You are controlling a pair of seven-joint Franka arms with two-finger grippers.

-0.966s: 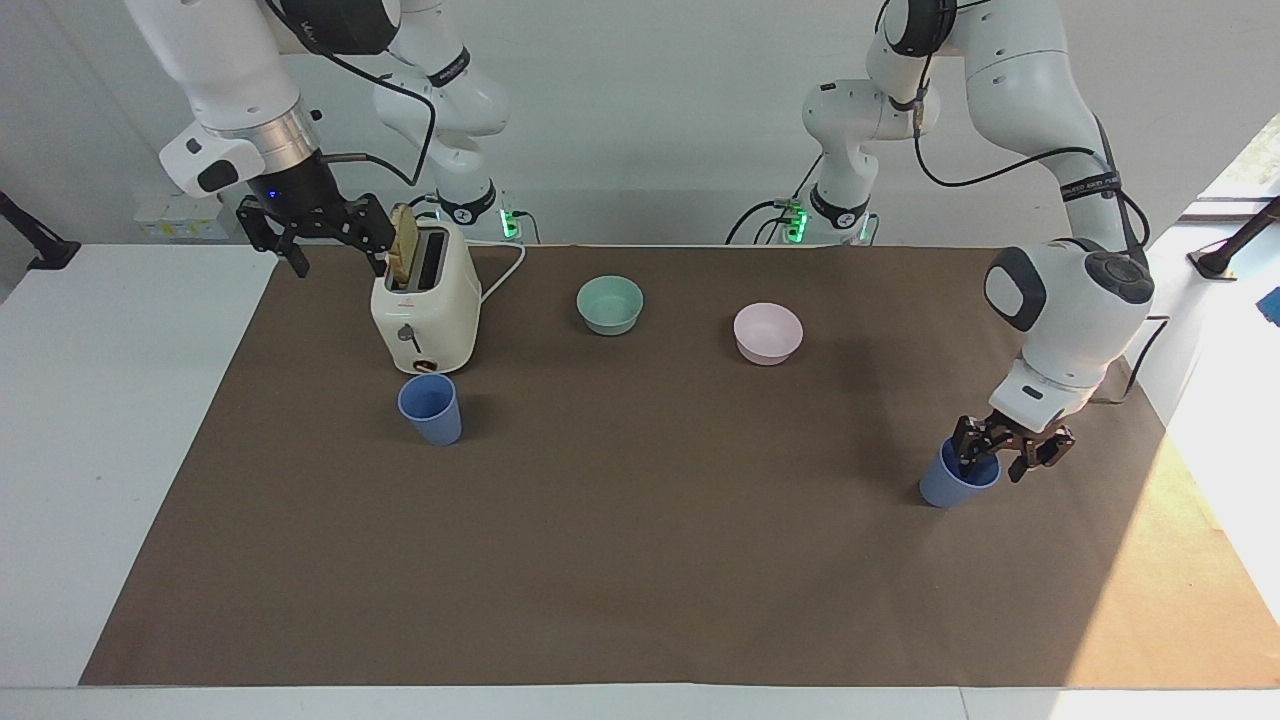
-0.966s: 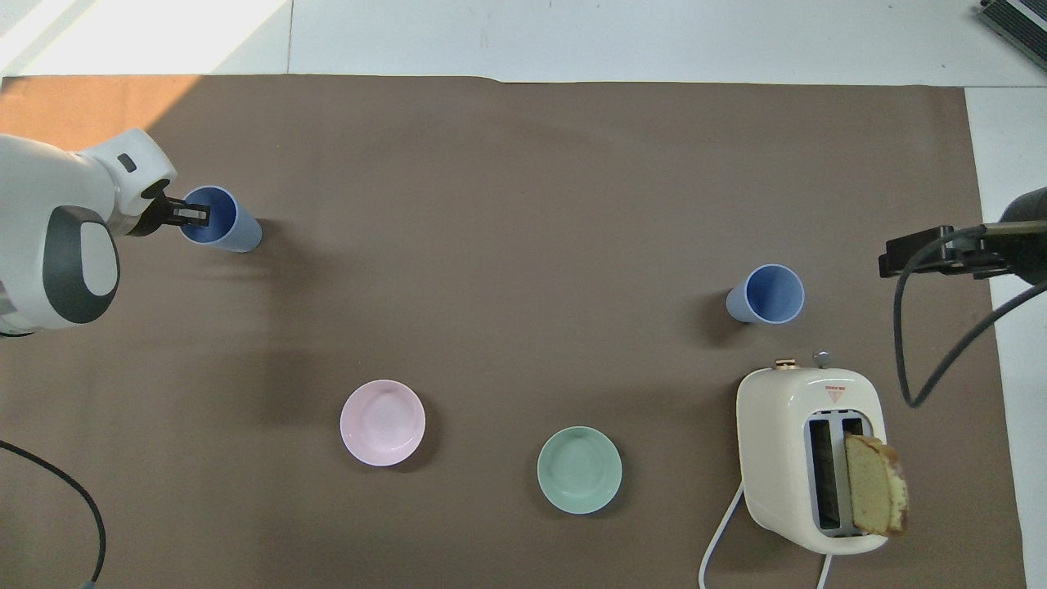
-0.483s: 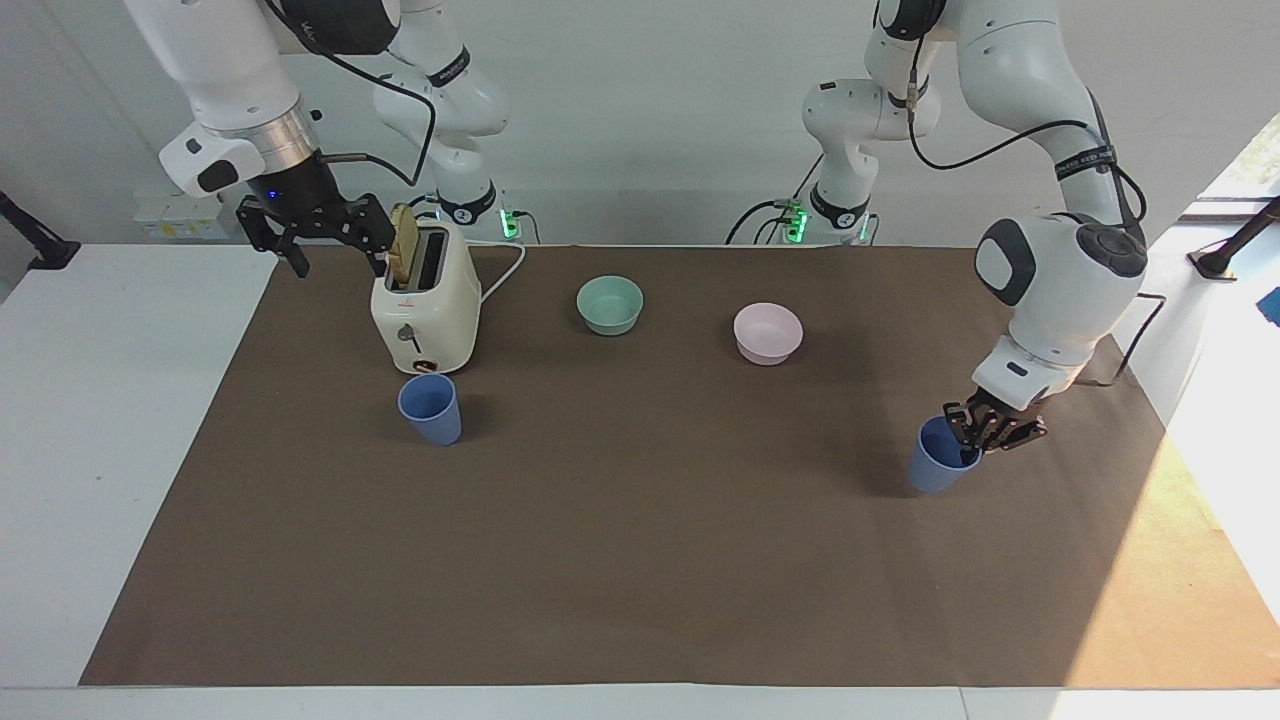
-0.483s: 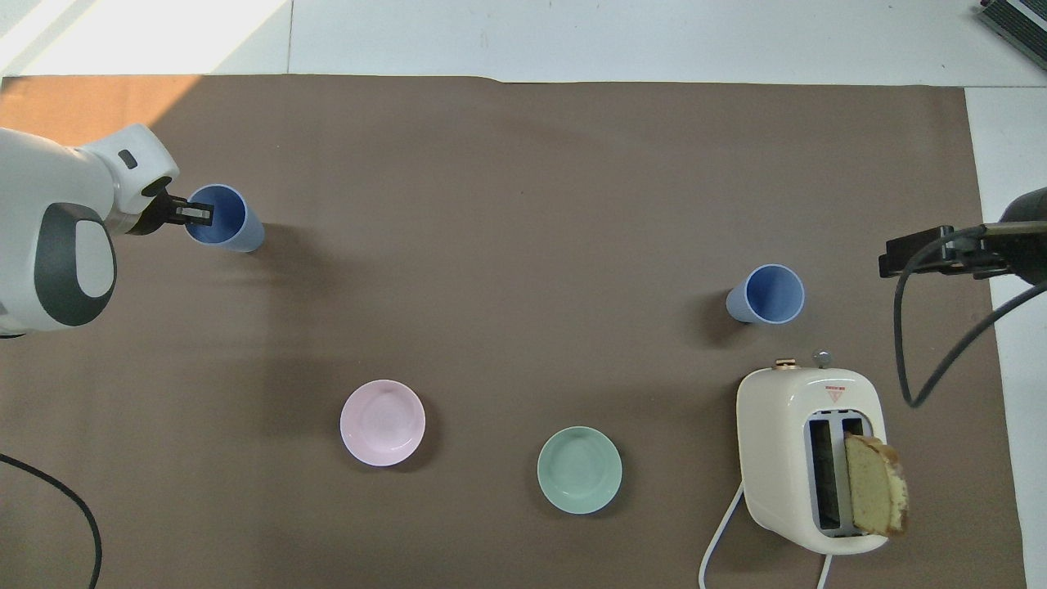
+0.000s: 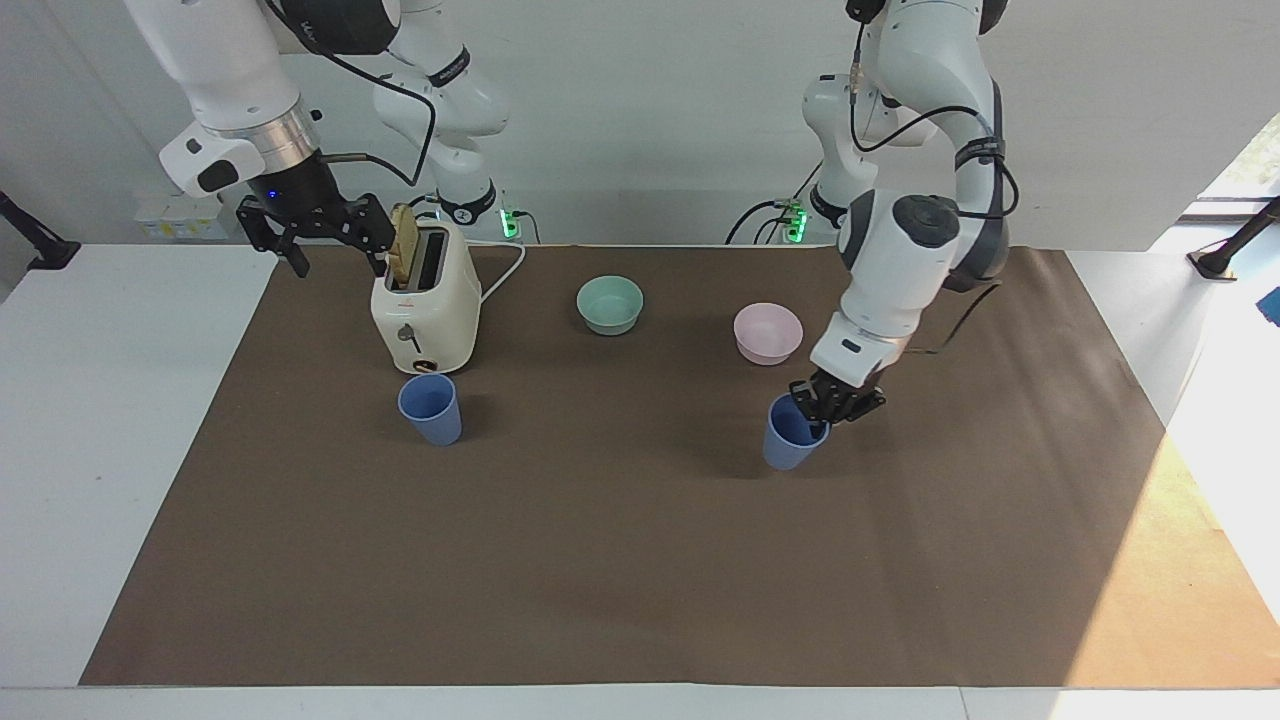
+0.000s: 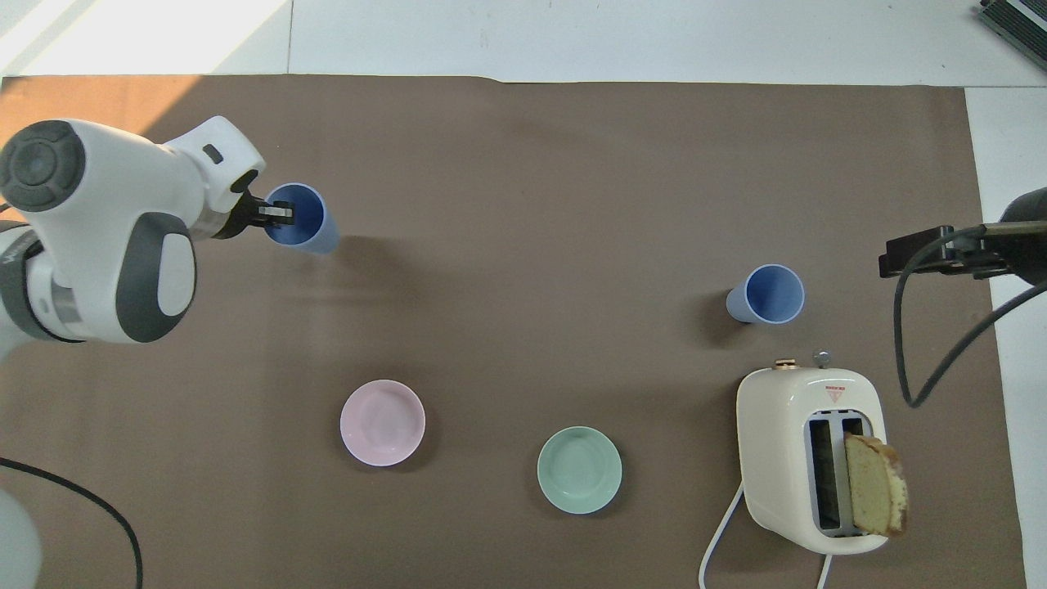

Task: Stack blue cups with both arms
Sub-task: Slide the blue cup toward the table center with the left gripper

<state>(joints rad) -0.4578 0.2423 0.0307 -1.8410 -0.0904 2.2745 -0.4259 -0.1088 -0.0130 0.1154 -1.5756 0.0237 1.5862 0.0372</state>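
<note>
Cups: two blue. One cup (image 5: 795, 433) is pinched by its rim in the left gripper (image 5: 826, 408), lifted above the brown mat (image 5: 640, 560); the other cup (image 5: 431, 408) stands in front of the toaster (image 5: 425, 300).
Bowls: two, green bowl (image 5: 610, 303) and pink bowl (image 5: 767, 332).
Right gripper (image 5: 318, 228): jaws wide, empty, waiting beside the toaster.

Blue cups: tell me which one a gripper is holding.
The blue cup near the pink bowl, pinched at its rim by the left gripper. The other blue cup stands free beside the toaster.
</note>
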